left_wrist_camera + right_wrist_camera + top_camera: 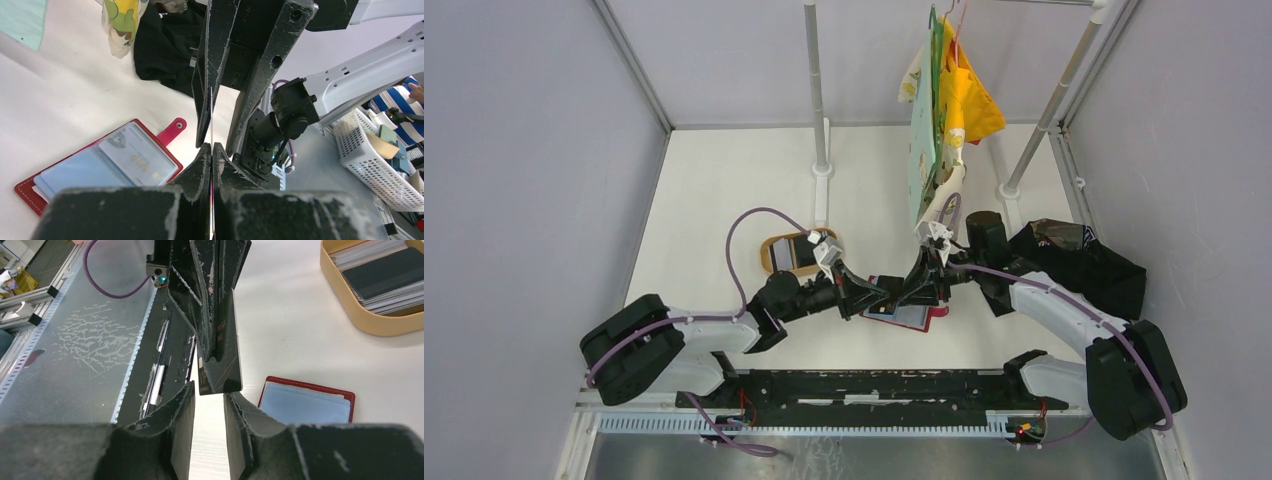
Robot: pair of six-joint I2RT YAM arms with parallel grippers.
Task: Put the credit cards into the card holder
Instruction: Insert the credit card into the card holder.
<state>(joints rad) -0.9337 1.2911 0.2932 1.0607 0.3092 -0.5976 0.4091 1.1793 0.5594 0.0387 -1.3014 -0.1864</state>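
Observation:
The card holder [911, 316] lies open on the table, red with grey-blue pockets [306, 405]; a silvery card [136, 160] sits in one pocket. My left gripper [212, 146] is shut on a dark credit card [221, 360] and holds it on edge well above the holder's left side. My right gripper [209, 390] faces it, open. Its two fingers [206, 75] stand on either side of the card's free end with a gap on each side. More credit cards [385, 275] lie stacked in the tan oval tray [367, 320].
The tan tray [776, 256] sits behind the left arm. A black cloth [1084, 262] lies at the right. Clothes [944, 110] hang from a rack whose poles [816, 90] stand at the back. Beyond the table's near edge is a white basket [370, 145].

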